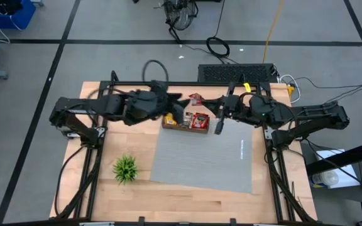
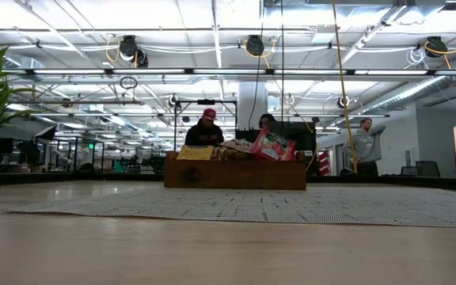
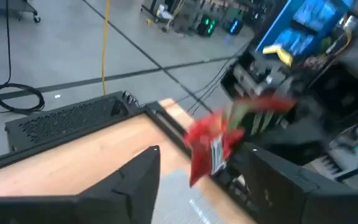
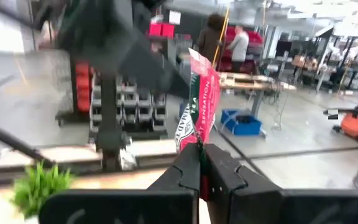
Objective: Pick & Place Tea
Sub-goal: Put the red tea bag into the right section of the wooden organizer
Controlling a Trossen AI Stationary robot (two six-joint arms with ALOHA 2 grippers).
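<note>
right gripper (image 4: 199, 163) pinched; left gripper (image 3: 197, 177) agape

Red tea packet (image 4: 199, 106), upright, pinched

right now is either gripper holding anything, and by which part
The right gripper is shut on a red tea packet, pinching its lower edge so it stands up. The left gripper is open and holds nothing.

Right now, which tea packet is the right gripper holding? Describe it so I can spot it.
Find the wooden tray at the mat's far edge. High above it, the right gripper pinches one red packet upright. Unlike the packets lying in the tray, it hangs in the air.
</note>
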